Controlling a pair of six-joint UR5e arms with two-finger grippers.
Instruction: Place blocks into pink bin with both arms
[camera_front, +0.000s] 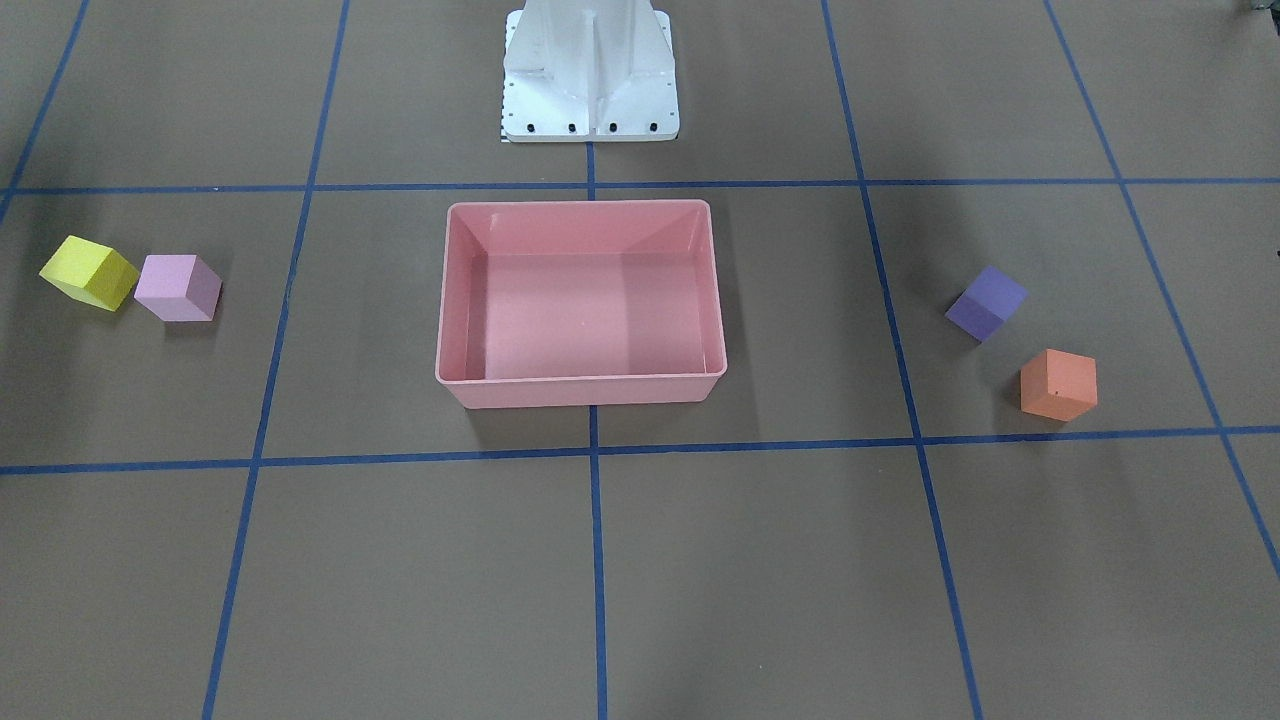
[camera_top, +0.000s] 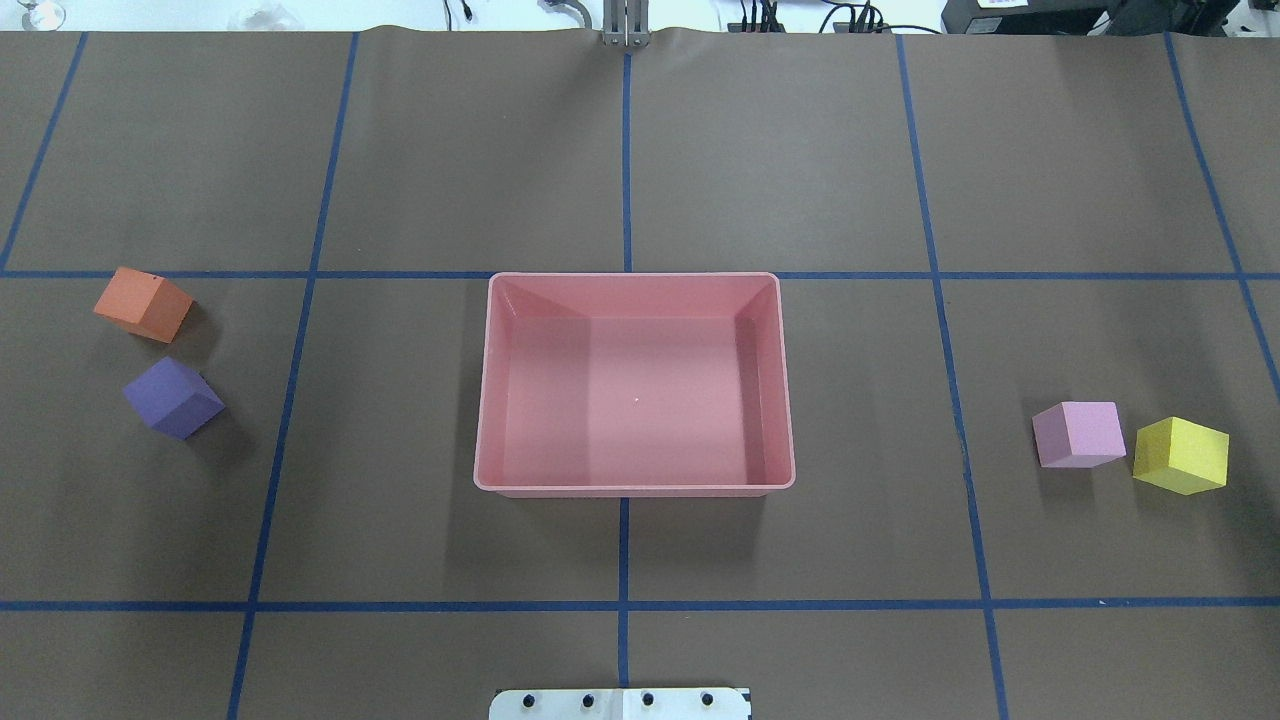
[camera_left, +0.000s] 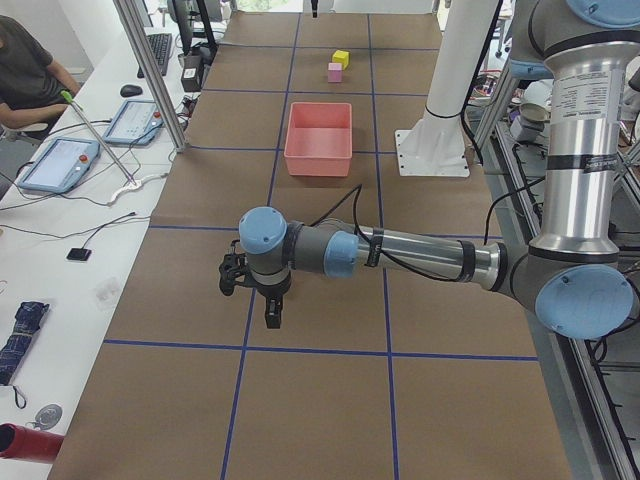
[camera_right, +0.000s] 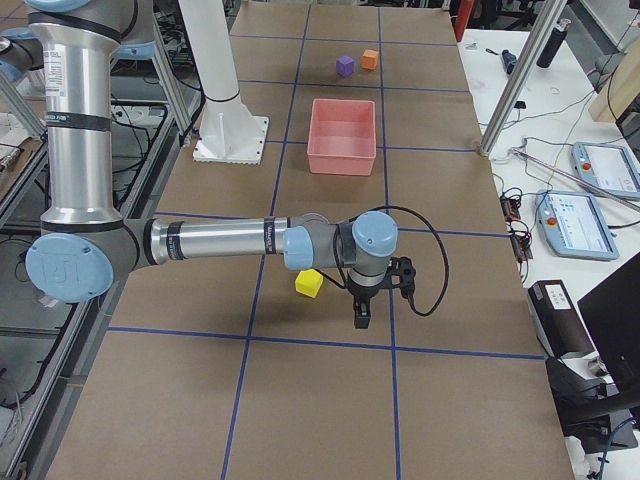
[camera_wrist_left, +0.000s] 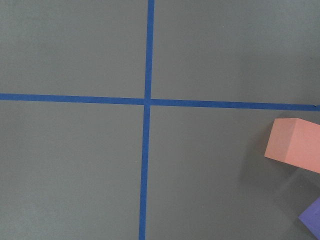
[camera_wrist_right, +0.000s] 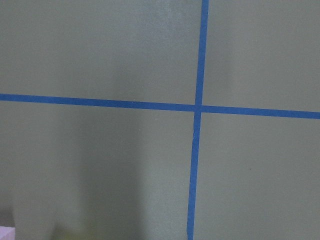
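Observation:
The pink bin (camera_front: 580, 392) (camera_top: 630, 489) stands empty at the table's middle. The yellow block (camera_top: 1182, 455) and light pink block (camera_top: 1078, 434) lie side by side on my right; in the front view they are the yellow (camera_front: 88, 272) and the pink (camera_front: 178, 287). The purple block (camera_top: 173, 397) (camera_front: 986, 303) and orange block (camera_top: 144, 304) (camera_front: 1058, 384) lie on my left. My left gripper (camera_left: 270, 318) hangs over the left end of the table; its wrist view catches the orange block (camera_wrist_left: 294, 145). My right gripper (camera_right: 361, 315) hangs beside the yellow block (camera_right: 309, 284). I cannot tell whether either is open.
The white pedestal (camera_front: 590, 75) stands behind the bin on the robot's side. Blue tape lines grid the brown table cover. Operator tablets (camera_left: 60, 160) and cables lie on the white bench along the far table edge. A person (camera_left: 25, 70) sits there.

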